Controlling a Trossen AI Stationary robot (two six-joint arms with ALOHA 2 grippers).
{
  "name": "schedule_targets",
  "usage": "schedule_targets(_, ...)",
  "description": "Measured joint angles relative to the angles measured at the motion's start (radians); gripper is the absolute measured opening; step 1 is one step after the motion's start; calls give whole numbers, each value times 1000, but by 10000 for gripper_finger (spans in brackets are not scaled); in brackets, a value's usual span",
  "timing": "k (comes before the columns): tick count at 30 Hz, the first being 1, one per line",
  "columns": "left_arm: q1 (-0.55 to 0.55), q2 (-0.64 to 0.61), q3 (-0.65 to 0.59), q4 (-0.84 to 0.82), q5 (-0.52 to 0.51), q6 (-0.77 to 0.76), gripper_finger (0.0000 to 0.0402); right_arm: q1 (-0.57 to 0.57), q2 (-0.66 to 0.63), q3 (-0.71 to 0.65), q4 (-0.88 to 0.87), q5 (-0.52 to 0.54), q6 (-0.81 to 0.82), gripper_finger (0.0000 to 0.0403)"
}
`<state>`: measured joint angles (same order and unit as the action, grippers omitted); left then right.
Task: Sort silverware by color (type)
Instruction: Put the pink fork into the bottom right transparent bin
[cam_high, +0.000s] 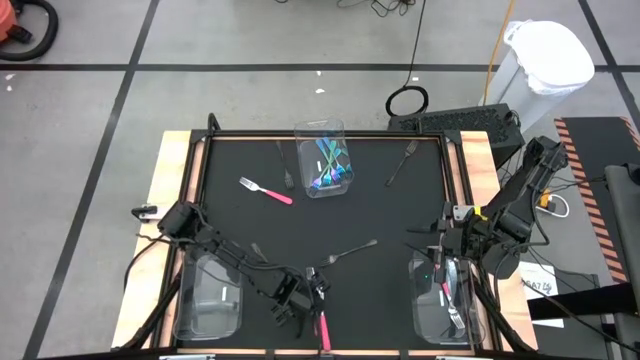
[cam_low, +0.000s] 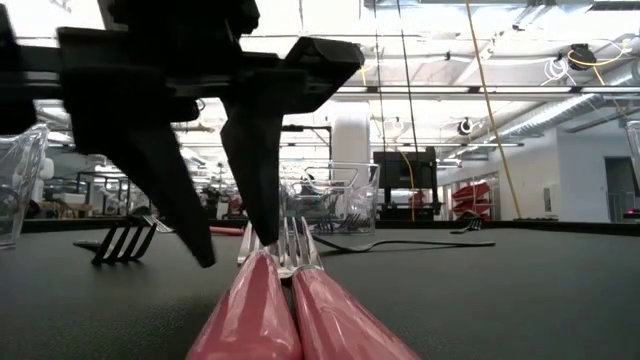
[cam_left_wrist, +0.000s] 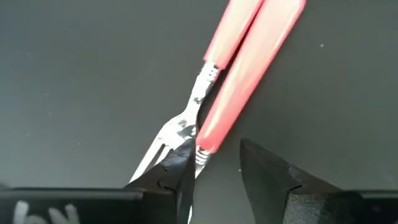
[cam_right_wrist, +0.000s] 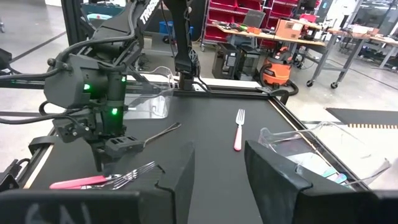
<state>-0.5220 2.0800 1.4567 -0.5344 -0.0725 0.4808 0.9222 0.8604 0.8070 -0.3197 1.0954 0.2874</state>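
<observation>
At the bottom centre of the high view, the left gripper (cam_left_wrist: 214, 171) is straddling, jaws part-open, one of two pink-handled forks (cam_left_wrist: 239, 62) lying touching (presumably to pinch one free), while the right gripper (cam_right_wrist: 217, 171) is waiting, part-open and empty, at lower right.

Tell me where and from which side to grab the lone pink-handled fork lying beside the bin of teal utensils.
Grip the pink-handled fork mid-handle, coming straight down from above and closing across the handle's width. It lies flat on the black mat, apart from the clear bin, so both sides are free. The pink handle looks thicker than the silver head.
</observation>
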Motion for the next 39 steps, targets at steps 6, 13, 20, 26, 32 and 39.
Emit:
schedule_targets(6,-4,0,0,1,-28,26,183,0,0,0,0,0,0,137)
schedule_targets(13,-8,6,-1,-15,-22,51,210,0,0,0,0,0,0,137)
schedule_targets(20,-2,28,3,-60,-21,45,197,0,0,0,-3,0,6,137)
schedule_targets(26,-1,37,3,-63,-19,26,164,0,0,0,-7,-1,19,137)
schedule_targets(32,3,40,2,-61,-21,17,125,0,0,0,-7,-1,19,137)
schedule_targets(39,12,41,1,-55,-24,-18,80,0,0,0,-7,-1,19,137)
